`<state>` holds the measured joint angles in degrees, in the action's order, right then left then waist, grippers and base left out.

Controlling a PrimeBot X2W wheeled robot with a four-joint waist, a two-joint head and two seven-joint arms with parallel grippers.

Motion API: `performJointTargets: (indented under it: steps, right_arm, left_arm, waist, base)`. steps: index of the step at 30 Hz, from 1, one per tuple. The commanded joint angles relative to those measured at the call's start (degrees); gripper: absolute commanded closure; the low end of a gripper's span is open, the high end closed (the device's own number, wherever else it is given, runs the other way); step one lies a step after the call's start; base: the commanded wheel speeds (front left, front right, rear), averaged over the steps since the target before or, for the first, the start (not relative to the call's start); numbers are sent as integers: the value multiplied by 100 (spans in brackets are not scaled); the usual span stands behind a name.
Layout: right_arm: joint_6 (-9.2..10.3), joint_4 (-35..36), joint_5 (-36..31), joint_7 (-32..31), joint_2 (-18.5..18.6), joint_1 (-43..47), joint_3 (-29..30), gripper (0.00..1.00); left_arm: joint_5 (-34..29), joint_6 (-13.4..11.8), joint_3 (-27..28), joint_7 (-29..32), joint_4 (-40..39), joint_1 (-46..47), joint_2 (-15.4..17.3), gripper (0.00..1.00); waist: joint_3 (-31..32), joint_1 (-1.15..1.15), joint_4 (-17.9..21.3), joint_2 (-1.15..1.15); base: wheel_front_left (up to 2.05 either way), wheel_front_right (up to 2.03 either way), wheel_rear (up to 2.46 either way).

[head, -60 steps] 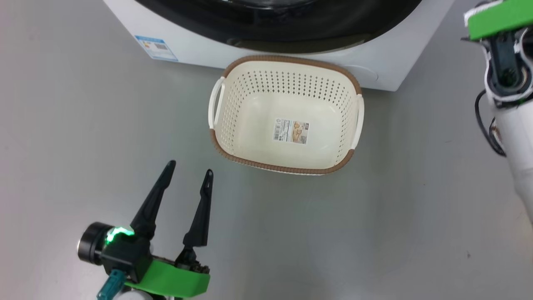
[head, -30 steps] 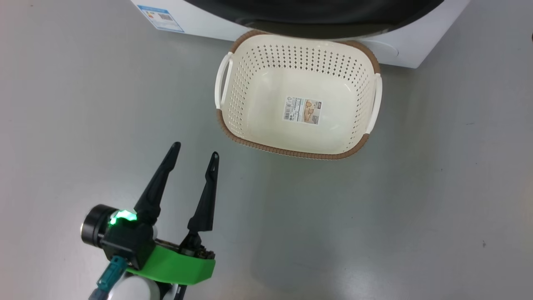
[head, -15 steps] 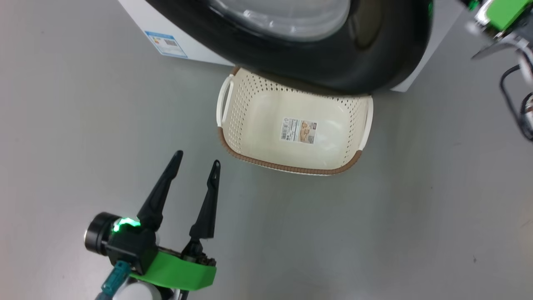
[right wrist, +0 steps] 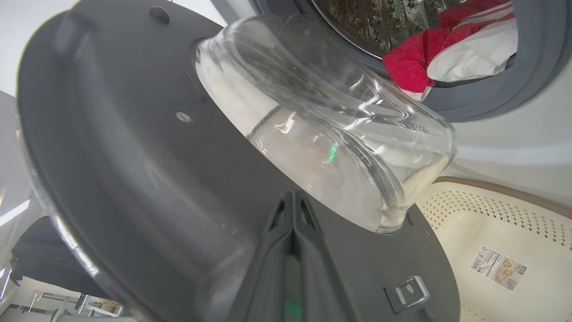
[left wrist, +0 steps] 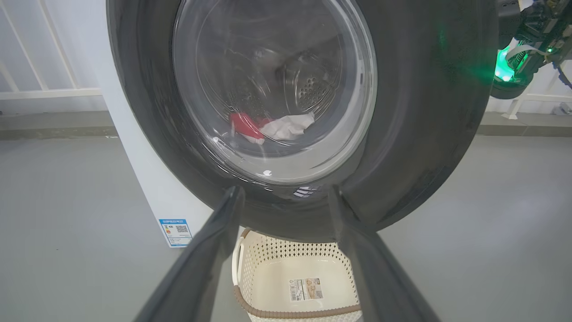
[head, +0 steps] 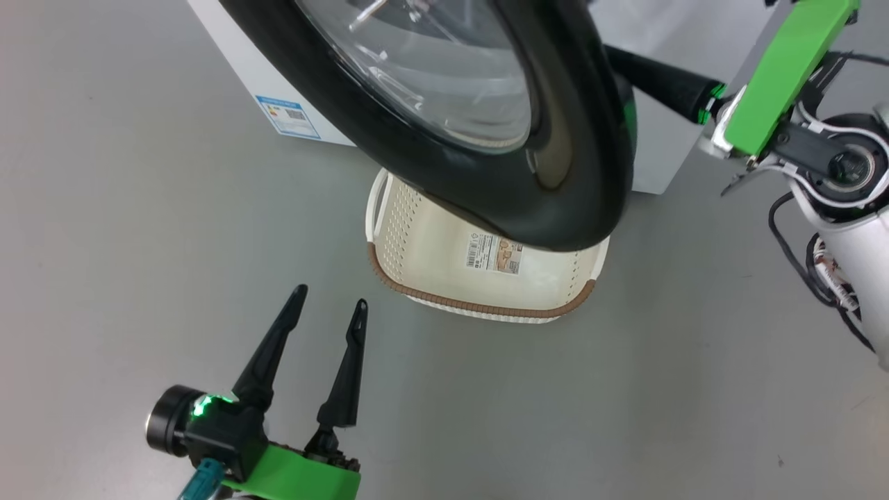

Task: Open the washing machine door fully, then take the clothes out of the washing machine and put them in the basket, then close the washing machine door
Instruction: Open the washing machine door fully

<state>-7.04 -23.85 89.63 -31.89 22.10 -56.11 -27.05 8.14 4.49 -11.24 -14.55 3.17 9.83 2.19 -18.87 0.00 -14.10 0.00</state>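
Note:
The washing machine door stands partly swung out, and its black rim hangs over the far half of the cream basket on the floor. Behind it is the white washing machine. My right gripper is shut with nothing between its fingers, tips against the door's grey inner face below the glass bowl. In the head view its fingers reach behind the door's right edge. Red and white clothes lie in the drum. My left gripper is open, low, left of the basket.
A blue label marks the machine's lower left front. The door latch sits near the door's edge. A white railing runs behind the machine. Grey floor lies open in front of and to the right of the basket.
The door has swung outward, from shut to hanging over the basket. My right arm has come in at the upper right behind the door. The head camera has shifted; the left gripper keeps its pose.

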Motion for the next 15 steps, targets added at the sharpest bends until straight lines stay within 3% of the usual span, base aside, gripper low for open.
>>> performJointTargets:
  steps: [1,15]
  right_arm:
    - [-45,237,51,-70,-78,162,-63,100]
    - [-45,856,132,-381,-249,817,-386,100]
  left_arm:
    - [-34,-43,192,-45,-124,-51,69,0]
    - [-33,-77,191,-45,-141,-224,69,0]
  waist:
    - [51,0,-12,0]
    - [308,0,-64,0]
  base:
    - [0,0,0]
    - [0,0,0]
